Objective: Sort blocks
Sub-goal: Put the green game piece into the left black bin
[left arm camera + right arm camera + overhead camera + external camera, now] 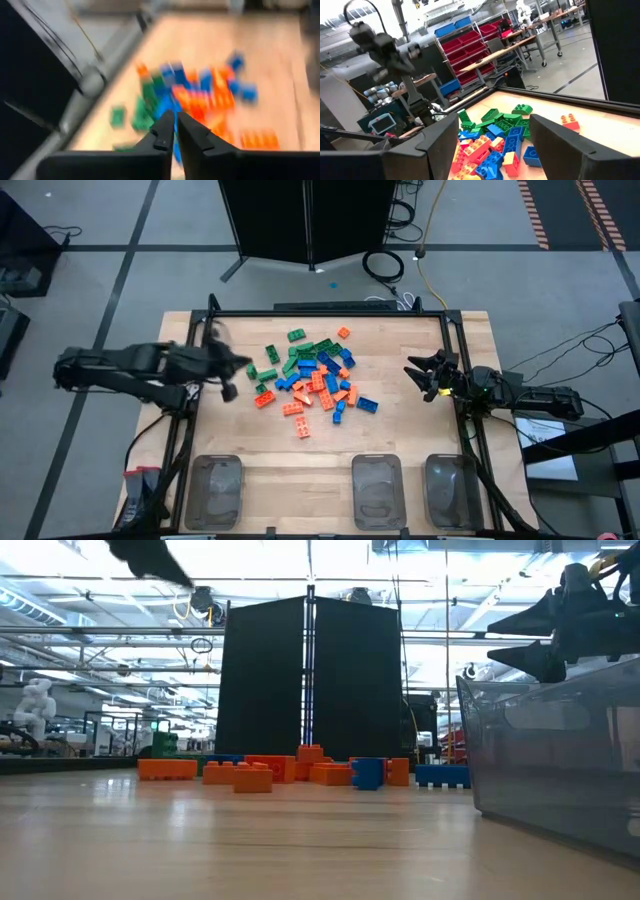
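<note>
The blocks (315,380) are small green, orange and blue studded bricks lying in a loose pile on the middle of the wooden table. They also show in the low view (300,770), the left wrist view (200,95) and the right wrist view (490,140). My left gripper (232,372) hovers left of the pile, its fingers (175,132) shut with nothing seen between them. My right gripper (425,375) hovers right of the pile, part open, and touches nothing.
Three clear plastic trays stand along the near edge: left (215,490), middle (377,490) and right (452,490); one fills the low view's right side (560,760). A black frame (330,313) rims the table. Bare wood lies between the pile and the trays.
</note>
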Motion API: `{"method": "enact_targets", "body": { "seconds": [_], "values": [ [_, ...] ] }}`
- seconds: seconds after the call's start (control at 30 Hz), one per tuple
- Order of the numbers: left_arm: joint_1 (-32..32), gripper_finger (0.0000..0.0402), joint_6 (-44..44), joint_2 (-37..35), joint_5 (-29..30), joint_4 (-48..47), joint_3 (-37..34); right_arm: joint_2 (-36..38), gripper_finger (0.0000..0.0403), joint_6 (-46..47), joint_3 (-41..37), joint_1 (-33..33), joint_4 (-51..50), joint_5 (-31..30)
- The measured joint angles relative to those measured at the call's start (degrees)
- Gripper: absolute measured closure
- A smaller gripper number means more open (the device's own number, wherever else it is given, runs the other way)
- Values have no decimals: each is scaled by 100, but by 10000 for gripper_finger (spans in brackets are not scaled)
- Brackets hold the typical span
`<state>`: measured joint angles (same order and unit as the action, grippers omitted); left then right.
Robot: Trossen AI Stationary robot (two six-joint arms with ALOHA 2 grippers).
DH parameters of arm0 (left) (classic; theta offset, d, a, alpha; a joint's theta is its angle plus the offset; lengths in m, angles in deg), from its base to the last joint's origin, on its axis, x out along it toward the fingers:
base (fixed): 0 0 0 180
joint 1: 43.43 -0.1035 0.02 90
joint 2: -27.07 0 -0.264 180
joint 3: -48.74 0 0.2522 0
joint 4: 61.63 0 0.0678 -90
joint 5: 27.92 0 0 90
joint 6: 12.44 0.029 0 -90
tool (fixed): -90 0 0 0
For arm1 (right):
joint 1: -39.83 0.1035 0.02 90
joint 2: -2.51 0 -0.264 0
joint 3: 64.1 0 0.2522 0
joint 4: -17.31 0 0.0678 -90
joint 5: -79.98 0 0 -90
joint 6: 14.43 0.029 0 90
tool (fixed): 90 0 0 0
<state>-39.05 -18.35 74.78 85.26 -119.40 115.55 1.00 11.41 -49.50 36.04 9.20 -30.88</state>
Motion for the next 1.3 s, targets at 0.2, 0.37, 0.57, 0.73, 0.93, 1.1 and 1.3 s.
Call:
{"method": "enact_targets", "body": {
  "seconds": [0.2, 0.37, 0.57, 0.73, 0.93, 1.1, 1.3],
  "values": [
    [0, 314, -274, 742, -437, -338, 0, 0, 165, 2, 0, 0, -25, -2],
    [-15, 262, -269, 1019, -447, -364, 0, -1, 165, 2, 0, 0, -37, -2],
    [-274, 220, -273, 1188, 331, -1223, 0, 0, 165, -150, 0, 0, -37, -2],
    [-898, 216, 106, 1294, 488, -1622, 0, -1, 165, -251, 0, 1, -63, -4],
    [-2015, 216, 1183, 1477, -786, -1129, 0, -2, 165, -297, 0, 0, -149, -6],
    [-2979, 216, 2219, 1846, -2095, -1055, 0, -3, 165, -297, 0, 1, -156, -4],
    [-3740, 216, 3240, 2482, -2533, -1040, 0, -4, 165, -297, 0, 2, -162, -4]
  ]
}}
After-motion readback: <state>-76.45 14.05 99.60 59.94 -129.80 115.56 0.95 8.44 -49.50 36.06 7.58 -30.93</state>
